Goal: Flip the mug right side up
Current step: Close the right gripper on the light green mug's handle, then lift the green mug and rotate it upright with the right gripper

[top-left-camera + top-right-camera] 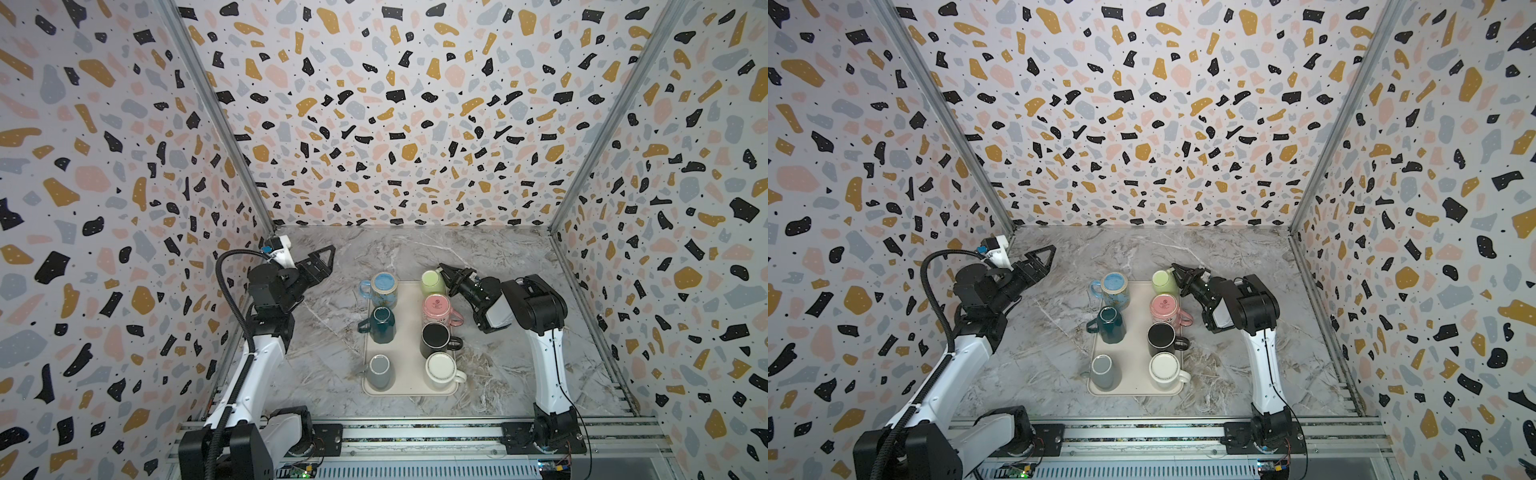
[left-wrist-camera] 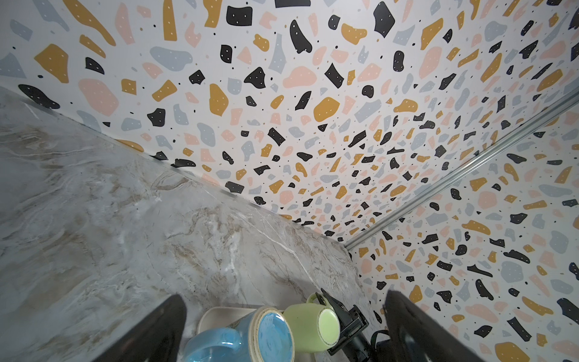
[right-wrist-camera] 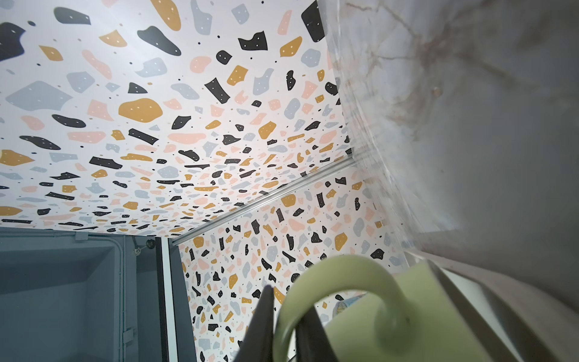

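Top view, left to right: left end effector gapes wide, idle beside the tray. At its far right corner, right end effector clamps the tilted green mug by its handle, probably to flip it.

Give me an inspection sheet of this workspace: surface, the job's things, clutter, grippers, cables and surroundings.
Surface: marble tabletop with a beige tray in the middle.
Job's things: green mug at the tray's far right corner, tilted, its handle between the right jaws.
Clutter: six other mugs on the tray: blue mug, teal mug, grey mug, pink mug, black mug, white mug.
Grippers: left gripper open, empty, raised beside the tray's far left corner; right gripper shut on the green mug's handle.
Cables: black corrugated hose along the left arm; thin black cable down the right arm.
Surroundings: terrazzo-print walls on three sides; metal rail in front.
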Available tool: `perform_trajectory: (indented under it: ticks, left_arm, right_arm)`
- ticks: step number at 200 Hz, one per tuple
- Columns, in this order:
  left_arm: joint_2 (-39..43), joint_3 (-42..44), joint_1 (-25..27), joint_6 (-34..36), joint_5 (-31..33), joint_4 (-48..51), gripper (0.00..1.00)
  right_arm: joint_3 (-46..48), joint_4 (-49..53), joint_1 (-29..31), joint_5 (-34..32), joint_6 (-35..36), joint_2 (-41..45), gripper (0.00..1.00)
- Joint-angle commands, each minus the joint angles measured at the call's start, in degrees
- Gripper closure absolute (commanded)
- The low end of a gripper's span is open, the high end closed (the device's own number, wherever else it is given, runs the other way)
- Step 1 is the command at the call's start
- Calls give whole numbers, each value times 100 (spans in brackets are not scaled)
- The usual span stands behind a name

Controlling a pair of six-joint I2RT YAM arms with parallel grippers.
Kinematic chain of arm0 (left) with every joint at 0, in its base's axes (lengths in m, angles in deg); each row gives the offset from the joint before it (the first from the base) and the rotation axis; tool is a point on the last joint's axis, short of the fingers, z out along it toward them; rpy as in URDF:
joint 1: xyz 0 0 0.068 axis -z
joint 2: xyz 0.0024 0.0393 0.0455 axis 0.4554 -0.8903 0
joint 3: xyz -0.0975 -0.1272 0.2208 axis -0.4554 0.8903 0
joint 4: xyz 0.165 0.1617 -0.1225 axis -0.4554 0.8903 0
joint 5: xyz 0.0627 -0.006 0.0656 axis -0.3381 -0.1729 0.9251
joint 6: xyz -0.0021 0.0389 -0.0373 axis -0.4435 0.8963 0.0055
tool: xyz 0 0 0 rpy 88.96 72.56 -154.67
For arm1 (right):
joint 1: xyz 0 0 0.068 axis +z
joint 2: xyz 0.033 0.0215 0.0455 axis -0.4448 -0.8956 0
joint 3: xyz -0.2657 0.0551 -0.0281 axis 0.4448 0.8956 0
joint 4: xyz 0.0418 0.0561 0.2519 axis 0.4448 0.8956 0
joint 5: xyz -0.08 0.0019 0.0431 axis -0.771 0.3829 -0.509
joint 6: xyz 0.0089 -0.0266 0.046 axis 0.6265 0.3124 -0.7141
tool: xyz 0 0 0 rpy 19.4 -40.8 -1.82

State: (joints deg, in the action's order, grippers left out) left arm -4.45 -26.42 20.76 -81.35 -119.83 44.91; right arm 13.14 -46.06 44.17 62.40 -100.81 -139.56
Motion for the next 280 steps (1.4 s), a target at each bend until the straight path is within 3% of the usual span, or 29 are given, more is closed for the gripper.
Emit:
perform_trajectory:
  ticks: [1, 173, 280]
  left_arm:
    - [21, -126, -26, -2, -63, -210, 0]
    - [39, -77, -26, -93, -72, -359, 0]
    - [68, -185, -26, -93, -75, -368, 0]
  right_arm:
    - [-44, 164, 9, 43, -283, -178, 100]
    - [-533, -448, 13, 293, -153, 39, 100]
    - [-1181, 198, -18, 888, 897, 529, 100]
